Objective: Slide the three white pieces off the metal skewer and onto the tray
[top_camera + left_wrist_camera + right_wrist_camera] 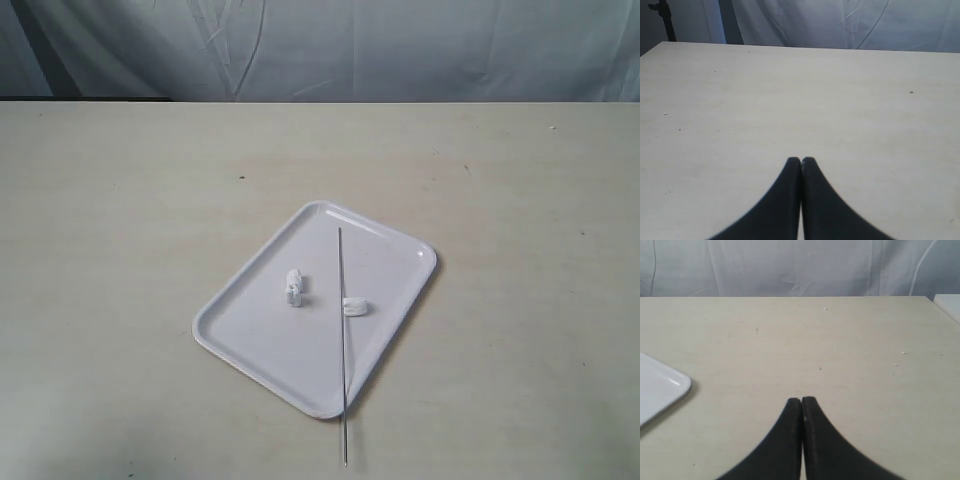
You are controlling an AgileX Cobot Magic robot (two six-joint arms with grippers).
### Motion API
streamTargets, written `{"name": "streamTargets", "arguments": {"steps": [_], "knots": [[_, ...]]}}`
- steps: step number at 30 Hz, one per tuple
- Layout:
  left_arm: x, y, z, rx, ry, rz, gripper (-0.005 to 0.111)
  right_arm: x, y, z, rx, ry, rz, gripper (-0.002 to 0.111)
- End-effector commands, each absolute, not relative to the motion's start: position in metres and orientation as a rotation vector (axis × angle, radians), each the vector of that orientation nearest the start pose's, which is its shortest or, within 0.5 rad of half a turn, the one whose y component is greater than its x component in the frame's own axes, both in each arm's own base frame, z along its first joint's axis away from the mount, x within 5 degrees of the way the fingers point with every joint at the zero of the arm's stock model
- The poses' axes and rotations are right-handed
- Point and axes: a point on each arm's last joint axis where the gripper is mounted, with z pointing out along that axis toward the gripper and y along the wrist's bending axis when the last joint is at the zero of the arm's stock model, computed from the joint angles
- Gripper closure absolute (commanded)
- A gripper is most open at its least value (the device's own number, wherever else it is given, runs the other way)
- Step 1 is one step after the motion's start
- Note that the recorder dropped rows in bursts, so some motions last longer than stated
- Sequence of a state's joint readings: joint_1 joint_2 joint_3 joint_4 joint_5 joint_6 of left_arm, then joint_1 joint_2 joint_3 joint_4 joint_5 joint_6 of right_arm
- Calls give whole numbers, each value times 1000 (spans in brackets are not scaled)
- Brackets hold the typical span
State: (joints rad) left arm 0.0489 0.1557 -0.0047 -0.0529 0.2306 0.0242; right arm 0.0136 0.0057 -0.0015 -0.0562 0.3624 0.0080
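Observation:
The glossy white tray [250, 330] lies tilted on the table in the exterior view. A thin grey metal skewer [341, 300] rests lengthwise across it, its near tip [346, 463] sticking out past the rim onto the table. White pieces lie loose on the tray: a pair touching each other [294, 287] left of the skewer, and one [355, 306] just right of it. Neither arm shows in the exterior view. My left gripper [801, 160] is shut and empty above bare table. My right gripper [801, 400] is shut and empty too, with a tray corner [670, 385] off to one side.
The pale table [520, 200] runs back to a grey-white cloth backdrop [400, 50]. A dark stand [665, 15] shows at the table's far corner in the left wrist view. A white edge [949, 304] shows beside the table in the right wrist view.

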Motion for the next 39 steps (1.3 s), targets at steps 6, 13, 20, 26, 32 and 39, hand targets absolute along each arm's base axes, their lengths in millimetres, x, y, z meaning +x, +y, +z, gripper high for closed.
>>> {"name": "streamTargets", "arguments": {"steps": [6, 13, 20, 26, 32, 39], "knots": [[65, 2, 184, -72, 1851, 0, 107, 53, -1, 181, -44, 1842, -45, 109], [65, 2, 184, -66, 1855, 7, 107, 53, -1, 181, -44, 1842, -45, 109], [65, 2, 184, -65, 1855, 9, 107, 53, -1, 181, -44, 1842, -45, 109], [65, 2, 184, -63, 1852, 8, 107, 53, -1, 181, -43, 1842, -44, 109], [66, 2, 185, -61, 1848, 10, 107, 53, -1, 181, -43, 1842, -44, 109], [66, 2, 184, -60, 1848, 12, 107, 53, -1, 181, -43, 1842, -44, 109]]}}
